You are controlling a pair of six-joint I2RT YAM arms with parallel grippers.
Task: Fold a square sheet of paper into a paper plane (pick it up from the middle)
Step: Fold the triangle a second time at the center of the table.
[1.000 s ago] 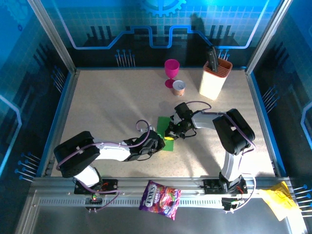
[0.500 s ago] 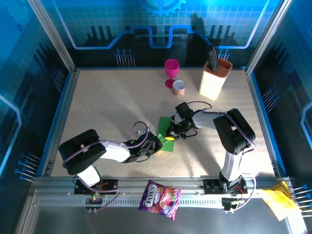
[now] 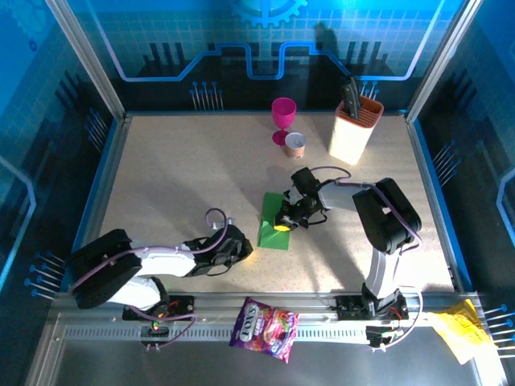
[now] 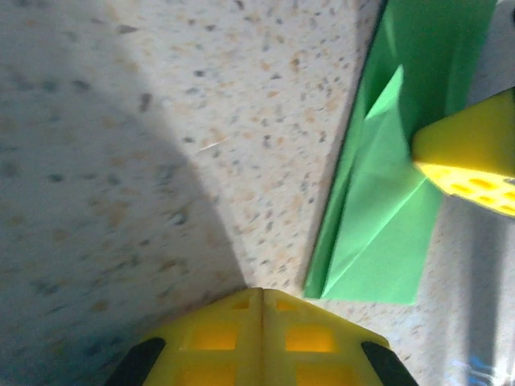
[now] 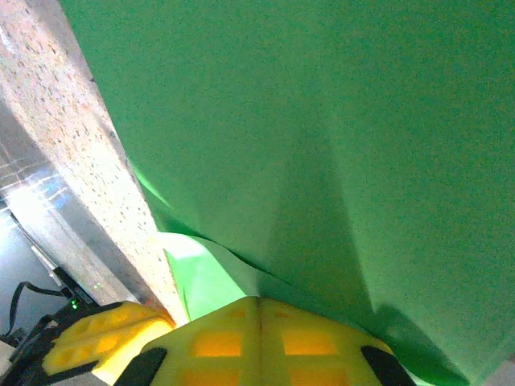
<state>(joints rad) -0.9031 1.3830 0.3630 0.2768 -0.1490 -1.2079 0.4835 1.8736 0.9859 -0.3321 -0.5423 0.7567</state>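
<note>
On speckled tabletop [image 3: 177,185], creased green paper [image 3: 269,231] under closed right fingers [image 3: 280,227], left fingers [image 4: 209,346] closed.

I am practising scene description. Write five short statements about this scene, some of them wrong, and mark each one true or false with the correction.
1. The right tool is shut, with its tip on the paper. True.
2. The left tool grips the paper. False: it is shut and sits beside the paper, apart from it.
3. The paper is a flat, unfolded square. False: it is folded, with creased flaps.
4. The goblet stands upright. True.
5. The snack bag lies on the paper. False: it lies on the rail at the near edge.
</note>
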